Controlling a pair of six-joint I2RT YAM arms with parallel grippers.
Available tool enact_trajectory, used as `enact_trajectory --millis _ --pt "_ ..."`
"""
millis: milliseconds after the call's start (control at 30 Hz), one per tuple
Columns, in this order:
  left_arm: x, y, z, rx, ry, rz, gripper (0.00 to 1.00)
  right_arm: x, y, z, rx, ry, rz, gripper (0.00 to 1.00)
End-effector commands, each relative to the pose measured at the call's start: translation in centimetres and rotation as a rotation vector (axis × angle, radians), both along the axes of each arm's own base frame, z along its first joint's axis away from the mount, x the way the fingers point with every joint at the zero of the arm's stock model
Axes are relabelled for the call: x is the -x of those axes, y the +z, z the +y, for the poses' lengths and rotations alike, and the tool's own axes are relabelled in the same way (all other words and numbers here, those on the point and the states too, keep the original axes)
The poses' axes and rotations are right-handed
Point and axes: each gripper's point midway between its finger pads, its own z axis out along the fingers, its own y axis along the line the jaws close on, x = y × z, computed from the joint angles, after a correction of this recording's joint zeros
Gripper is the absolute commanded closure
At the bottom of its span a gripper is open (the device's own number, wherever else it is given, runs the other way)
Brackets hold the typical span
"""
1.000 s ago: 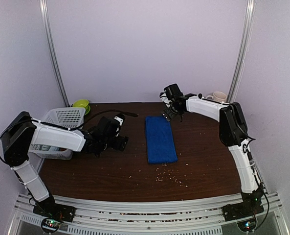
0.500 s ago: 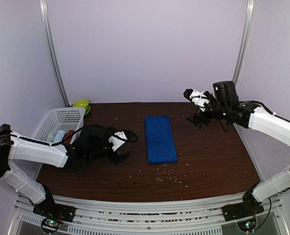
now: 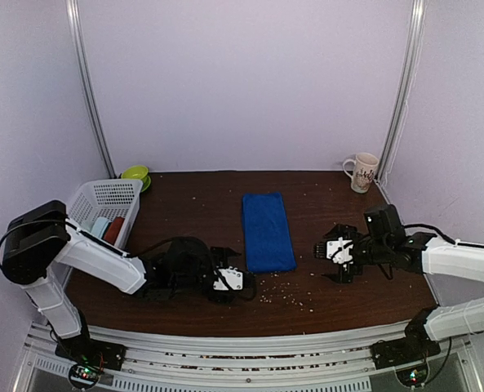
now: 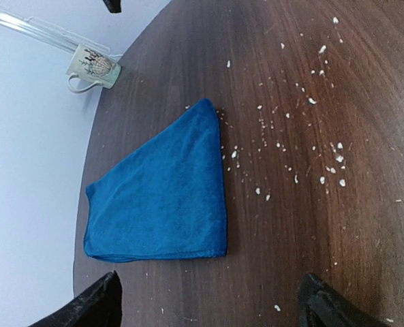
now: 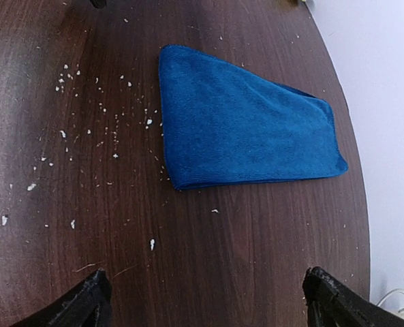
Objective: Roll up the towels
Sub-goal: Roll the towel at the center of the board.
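Top external view: we see the blue towel (image 3: 268,231) lying flat and unrolled, folded into a long strip at the middle of the brown table (image 3: 193,204).
Towel surface: plush royal blue, with layered edges at the near end.
Left gripper (image 3: 233,280): jaws spread wide, empty, near the towel's near left corner.
Right gripper (image 3: 335,251): jaws spread wide, empty, right of the towel and apart from it.
Hard to make out: a pale greenish item (image 3: 99,226) and a reddish item (image 3: 113,230) in the white basket (image 3: 111,194); we cannot identify either.
Cut off: wrist views show only fingertips.
Surroundings: crumbs (image 3: 282,290) by the towel's near end; patterned mug (image 3: 362,171) far right; green bowl (image 3: 135,174) behind the basket.
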Motion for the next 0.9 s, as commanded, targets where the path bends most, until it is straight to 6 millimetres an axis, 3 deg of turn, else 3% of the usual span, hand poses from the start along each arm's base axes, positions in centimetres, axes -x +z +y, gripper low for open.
enact_trajectory --millis 0,267,400,600,700,867 --pt "-0.8 0.3 -2.0 -0.033 -0.014 -0.135 0.1 -1.2 0.5 1.7 0.006 0.099 -0.134 0.05" --pt "-1.5 -2.1 -2.6 -0.053 0.002 -0.142 0.14 -2.0 -3.3 4.7 0.14 0.145 -0.141 0.1" --pt "-2.7 -3.8 -3.1 -0.105 0.019 -0.147 0.24 -2.5 -5.2 5.5 0.195 0.13 -0.13 0.13" --pt "-3.7 -4.5 -3.0 -0.094 0.015 -0.103 0.33 -2.9 -6.8 6.3 0.235 0.102 -0.148 0.21" --pt "-3.8 -5.0 -2.7 -0.103 0.011 -0.091 0.44 -3.6 -7.3 6.5 0.247 0.072 -0.168 0.26" --pt "-4.3 -5.8 -2.3 -0.107 0.011 -0.07 0.45 -4.3 -8.1 6.7 0.272 0.042 -0.178 0.34"
